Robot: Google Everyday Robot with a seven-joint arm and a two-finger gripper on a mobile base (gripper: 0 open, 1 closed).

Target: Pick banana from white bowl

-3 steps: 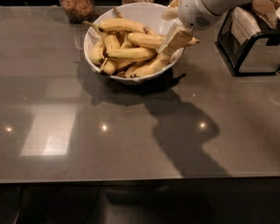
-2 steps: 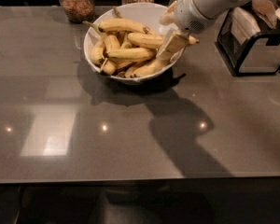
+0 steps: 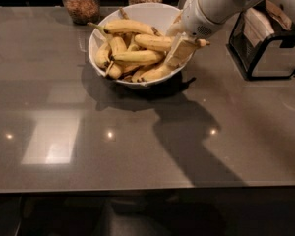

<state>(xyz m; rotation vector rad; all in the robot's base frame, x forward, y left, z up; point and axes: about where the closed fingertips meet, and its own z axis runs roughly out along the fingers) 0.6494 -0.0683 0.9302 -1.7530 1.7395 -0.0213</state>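
Note:
The white bowl (image 3: 102, 37) stands at the back middle of the grey table and holds several yellow bananas. The banana (image 3: 155, 42) lies across the right side of the heap, its dark tip sticking out past the bowl's right rim. My gripper (image 3: 178, 42) reaches down from the upper right over that rim. One finger is in front of the banana and one behind it, closing on it near its right end. The banana still rests on the others.
Two glass jars (image 3: 81, 3) with brown contents stand behind the bowl. A black wire holder (image 3: 265, 48) with papers stands at the right. The grey table (image 3: 137, 146) stretches toward the front edge.
My arm has shifted slightly left and down over the bowl's right rim. The bananas have not visibly moved.

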